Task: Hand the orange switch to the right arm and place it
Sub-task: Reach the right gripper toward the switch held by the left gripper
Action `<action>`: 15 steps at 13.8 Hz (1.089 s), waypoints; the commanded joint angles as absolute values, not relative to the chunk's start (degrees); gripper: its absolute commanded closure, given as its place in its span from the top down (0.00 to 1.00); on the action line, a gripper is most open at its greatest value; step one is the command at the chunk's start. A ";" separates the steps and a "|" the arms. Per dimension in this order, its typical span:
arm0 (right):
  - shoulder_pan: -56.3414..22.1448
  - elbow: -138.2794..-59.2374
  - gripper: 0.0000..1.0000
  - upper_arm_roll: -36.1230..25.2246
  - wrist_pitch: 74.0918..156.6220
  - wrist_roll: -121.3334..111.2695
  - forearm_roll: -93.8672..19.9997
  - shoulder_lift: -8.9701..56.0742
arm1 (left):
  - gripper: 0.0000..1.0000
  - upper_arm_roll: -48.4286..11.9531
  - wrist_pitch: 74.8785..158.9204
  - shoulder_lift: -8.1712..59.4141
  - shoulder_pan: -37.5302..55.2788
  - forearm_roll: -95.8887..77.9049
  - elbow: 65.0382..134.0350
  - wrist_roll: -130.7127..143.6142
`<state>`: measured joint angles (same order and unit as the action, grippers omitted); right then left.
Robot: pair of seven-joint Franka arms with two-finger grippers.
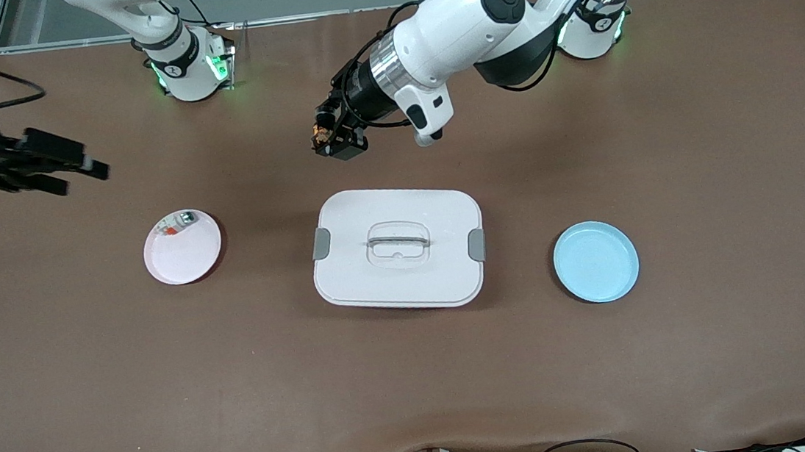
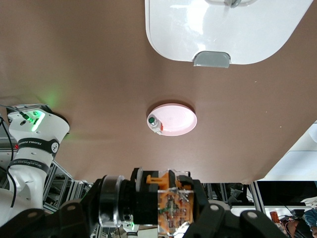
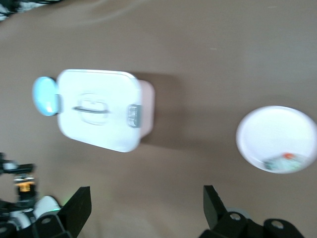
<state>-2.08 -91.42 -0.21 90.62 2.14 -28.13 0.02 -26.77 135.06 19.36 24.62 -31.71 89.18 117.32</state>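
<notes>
Holding: my left gripper [image 1: 326,139] is clamped on the orange switch [image 1: 324,135], a tiny blocky part with an orange-tan face, up in the air over bare table, on the robots' side of the lidded box
Left wrist view: the orange switch [image 2: 171,198] sits pinched between my fingers [image 2: 213,213], orange plastic on top with a small circuit pattern on its face
Right gripper [image 1: 83,164]: hangs over the table's edge at the right arm's end, black fingers [image 3: 79,208] spread wide with nothing between them
Lidded box [image 1: 398,248]: smooth glossy white plastic, rectangular with rounded corners, a grey clip at each short end and a moulded handle on top
Pink plate [image 1: 183,247]: round, shallow, pale pink, toward the right arm's end; a whitish part [image 1: 177,223] with a red-orange patch and a green bit lies at its rim
Blue plate [image 1: 596,261]: round, matte pale blue, toward the left arm's end
Table [image 1: 418,387]: brown, matte, faintly mottled mat
Room: grey floor, aluminium frame posts, loose cables along the near edge
</notes>
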 commanded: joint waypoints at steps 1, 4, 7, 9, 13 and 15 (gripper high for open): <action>-5.44 -99.91 1.00 -0.53 96.23 3.08 -33.20 -4.48 | 0.32 -26.46 135.35 19.69 25.14 -31.82 87.80 118.30; -7.55 -104.75 1.00 -0.53 98.08 3.08 -38.04 -6.58 | 0.32 -26.46 135.35 19.51 25.05 -31.90 87.80 118.30; -10.89 -110.11 1.00 -0.44 102.29 3.16 -41.22 -10.01 | 0.32 -26.37 135.35 19.42 25.05 -31.90 87.89 118.39; -13.26 -111.44 1.00 -0.44 103.27 4.30 -41.40 -10.46 | 0.32 -26.46 135.35 19.25 24.96 -31.99 87.89 118.30; -19.85 -111.36 1.00 -0.53 107.48 13.79 -41.40 -9.85 | 0.32 -26.37 135.35 19.25 24.52 -31.90 88.24 117.86; -21.96 -111.27 1.00 -0.53 110.73 16.07 -41.40 -9.58 | 0.32 -26.37 135.35 19.25 24.61 -31.90 88.24 118.04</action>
<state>-19.95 -110.23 0.12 108.20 13.45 -40.29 -8.67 -26.49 135.06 19.36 24.42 -31.71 88.56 117.32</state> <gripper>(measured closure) 0.000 0.278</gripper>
